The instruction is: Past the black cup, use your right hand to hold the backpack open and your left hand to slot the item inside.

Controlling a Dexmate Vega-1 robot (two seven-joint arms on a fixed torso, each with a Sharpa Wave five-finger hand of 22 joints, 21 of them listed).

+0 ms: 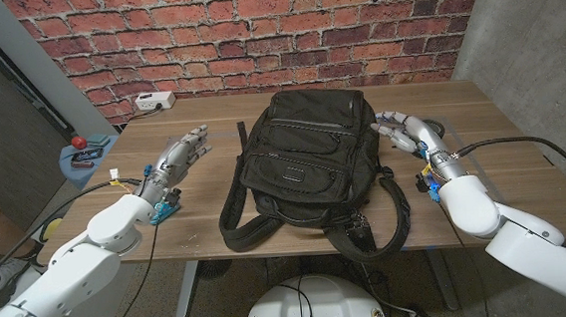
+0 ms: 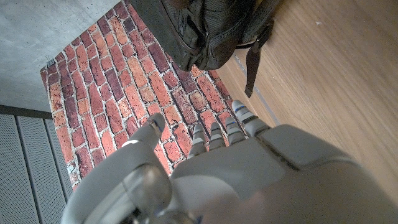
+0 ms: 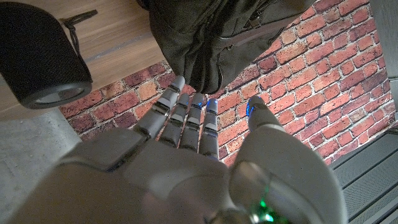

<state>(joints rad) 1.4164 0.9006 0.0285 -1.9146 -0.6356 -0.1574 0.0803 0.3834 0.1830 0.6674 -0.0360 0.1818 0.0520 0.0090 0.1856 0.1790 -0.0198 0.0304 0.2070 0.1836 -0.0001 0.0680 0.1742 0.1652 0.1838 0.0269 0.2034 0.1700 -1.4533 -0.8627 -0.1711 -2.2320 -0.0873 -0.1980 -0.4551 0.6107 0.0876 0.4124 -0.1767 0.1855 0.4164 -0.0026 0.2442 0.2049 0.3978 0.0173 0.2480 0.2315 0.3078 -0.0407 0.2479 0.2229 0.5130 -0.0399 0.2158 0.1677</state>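
Observation:
A black backpack [image 1: 303,157] lies in the middle of the wooden table [image 1: 523,162], its zips closed as far as I can see and its straps [image 1: 368,234] trailing toward the front edge. My left hand [image 1: 178,156] hovers to its left, fingers straight and apart, holding nothing. My right hand [image 1: 399,130] is beside the bag's right upper corner, fingers partly curled and empty. A black cylindrical item [image 1: 439,128] sits just behind that hand. In the right wrist view the right hand [image 3: 186,155] points at the backpack [image 3: 217,37], with the cylinder [image 3: 43,56] beside it. The left wrist view has the left hand [image 2: 249,168] and the backpack [image 2: 205,31].
A white power strip [image 1: 154,102] lies at the table's back left corner. A blue stand with a red button [image 1: 88,152] sits off the table's left side. A brick wall [image 1: 254,31] rises behind the table. Bare wood lies on both sides of the bag.

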